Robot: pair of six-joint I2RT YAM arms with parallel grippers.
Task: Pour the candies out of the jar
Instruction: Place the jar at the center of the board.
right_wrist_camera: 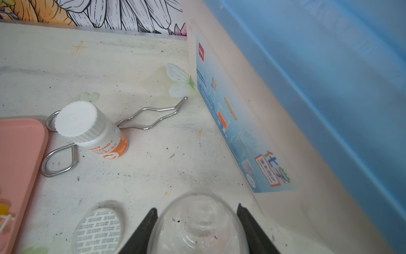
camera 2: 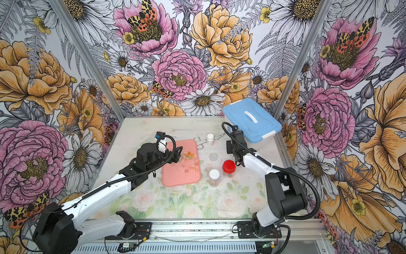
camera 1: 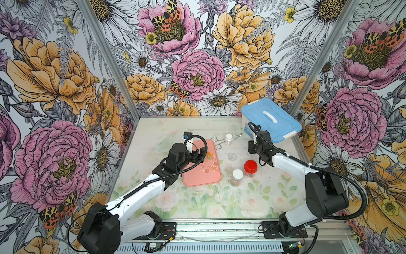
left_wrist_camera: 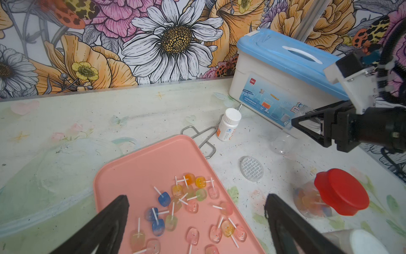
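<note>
right gripper holds a clear jar; candies lie on a pink tray

seen from above, 2 robot arms reach over a flower-printed table [camera 1: 197,204]. the right gripper [right_wrist_camera: 197,209] is closed onto a clear jar [right_wrist_camera: 195,228], with 1 finger on each side of it. it is just beside a blue-lidded box [camera 1: 270,118] at the table's far right. whether the jar touches the table cannot be told.

the left gripper [left_wrist_camera: 196,198] hangs over a pink tray [left_wrist_camera: 131,176] with its fingers spread wide and nothing between them. the candies [left_wrist_camera: 189,204] are small lollipops with orange, blue, pink and yellow heads on white sticks. they lie scattered across the middle of the tray, partly under the left gripper.

right of the tray stand a red-lidded jar [camera 1: 250,166] and a white-lidded jar [camera 1: 237,174], both with coloured candies inside. beyond the tray a white bottle [right_wrist_camera: 92,129] stands by metal tongs [right_wrist_camera: 153,116]. a round foil seal [right_wrist_camera: 98,226] lies flat between the bottle and the red-lidded jar.
</note>
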